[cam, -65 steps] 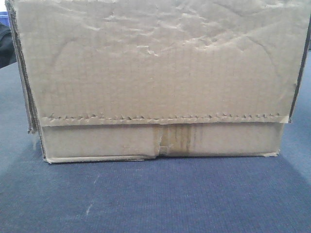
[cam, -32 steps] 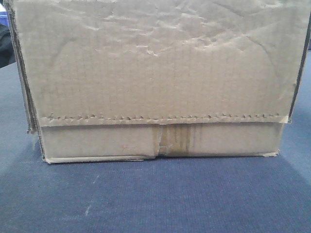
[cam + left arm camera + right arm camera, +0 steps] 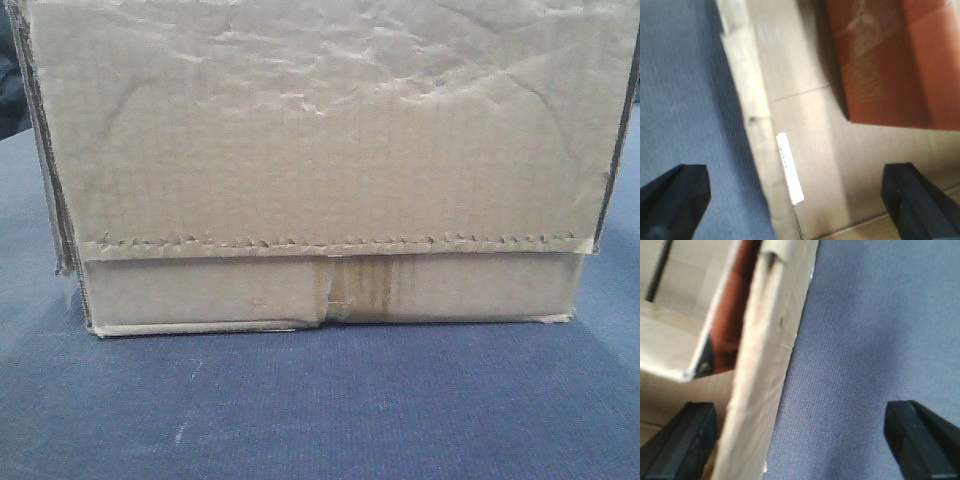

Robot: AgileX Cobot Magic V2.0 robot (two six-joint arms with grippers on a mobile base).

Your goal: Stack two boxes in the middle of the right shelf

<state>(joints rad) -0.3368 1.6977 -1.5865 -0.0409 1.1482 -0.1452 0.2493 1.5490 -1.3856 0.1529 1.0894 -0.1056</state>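
left jaws wide apart, astride box (image 3: 790, 115) wall; right jaws likewise

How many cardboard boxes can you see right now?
1. The box stands on the blue surface, filling the front view. Another may be hidden behind it.
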